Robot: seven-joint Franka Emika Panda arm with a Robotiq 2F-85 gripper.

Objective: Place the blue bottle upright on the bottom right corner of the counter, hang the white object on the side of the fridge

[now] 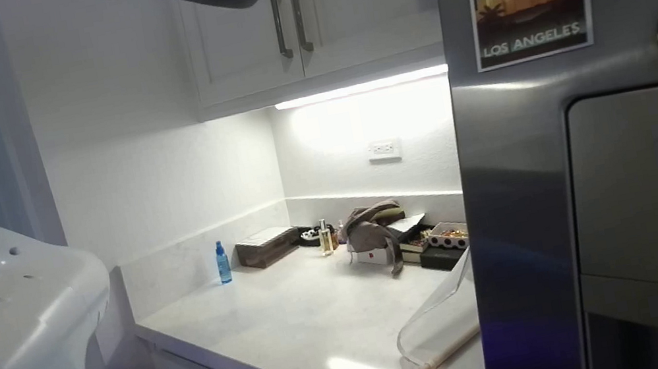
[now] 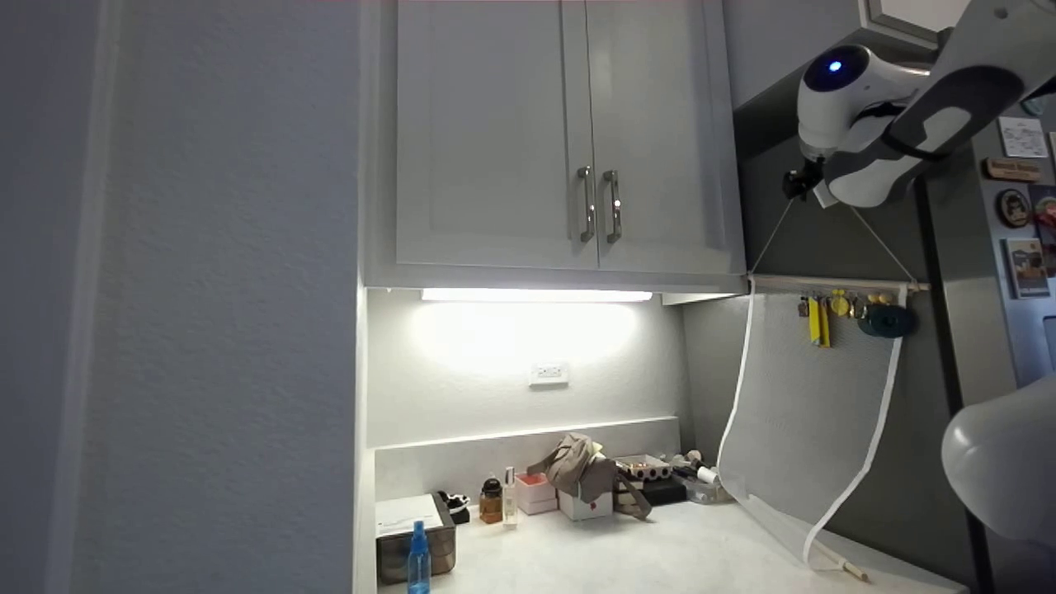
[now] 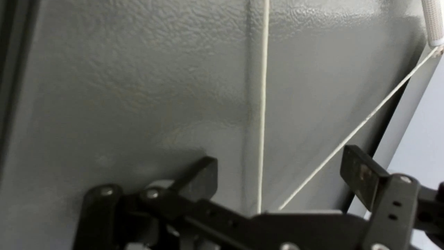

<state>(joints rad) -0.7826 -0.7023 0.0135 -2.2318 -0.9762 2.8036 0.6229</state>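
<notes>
The blue bottle (image 1: 223, 265) stands upright at the left side of the counter (image 1: 296, 310), also partly visible as the blue bottle (image 2: 419, 561) low in an exterior view. Along the side of the fridge (image 2: 718, 355) the white object (image 2: 813, 396), a see-through sheet, hangs by a cord from its top rod, its lower end on the counter. My gripper (image 2: 804, 181) is just above it, near the cord's top. In the wrist view the gripper (image 3: 281, 173) is open; two cord strands (image 3: 262, 104) run down between the fingers (image 3: 208, 177). Where they meet is hidden behind the gripper.
A dark box (image 1: 266, 248), a perfume bottle (image 1: 325, 238) and a brown cloth bundle (image 1: 373, 230) line the back of the counter. Wall cabinets (image 2: 495, 140) hang beside the arm. Yellow tags (image 2: 819, 322) and a dark green roll (image 2: 887, 321) dangle at the sheet's top.
</notes>
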